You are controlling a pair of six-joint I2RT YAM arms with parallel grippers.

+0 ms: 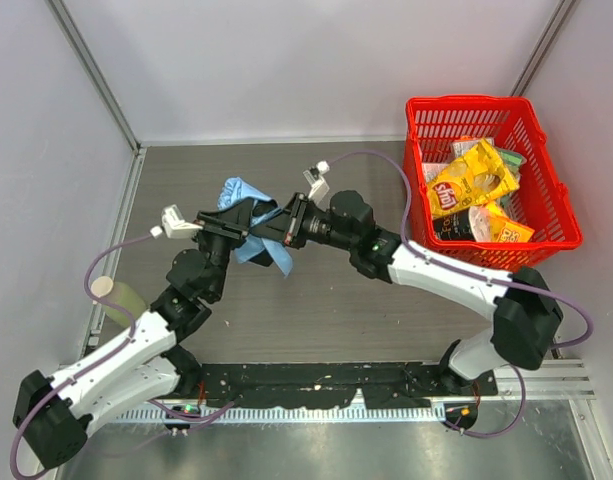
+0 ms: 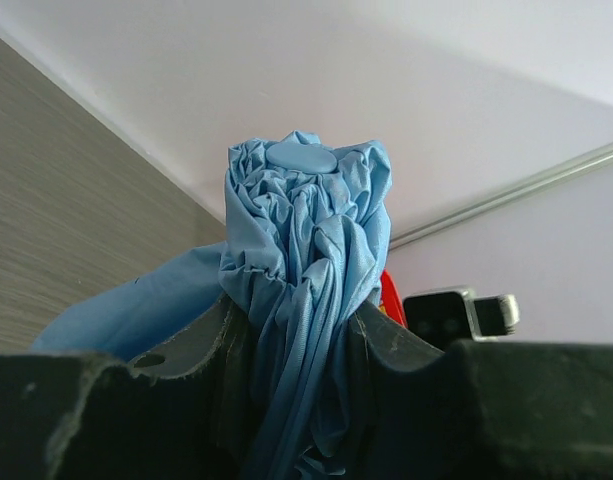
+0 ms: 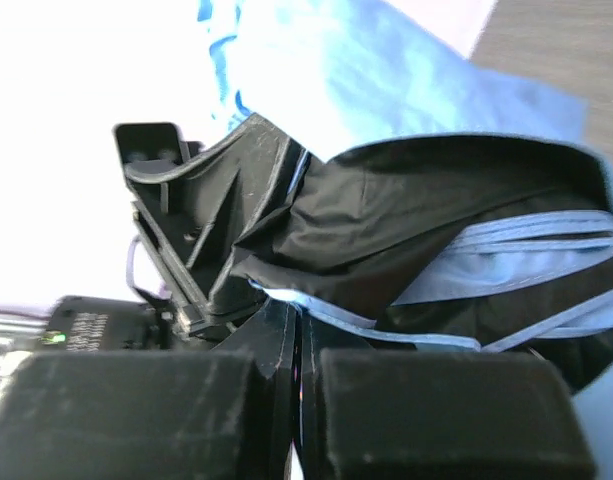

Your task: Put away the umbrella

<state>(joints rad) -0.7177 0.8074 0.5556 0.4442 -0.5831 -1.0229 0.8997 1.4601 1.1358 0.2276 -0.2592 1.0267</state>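
Sky-blue umbrella fabric bulges up between the left gripper's clenched fingers, gripped tight. Just beyond them, the right gripper pinches the canopy's black-lined edge, fingers pressed together. A red basket stands well right of both.

The left arm and the right arm stretched inward, wrists facing each other. The left gripper clamped the umbrella. The right gripper met it, jaws pressed nearly together on the fabric's edge.
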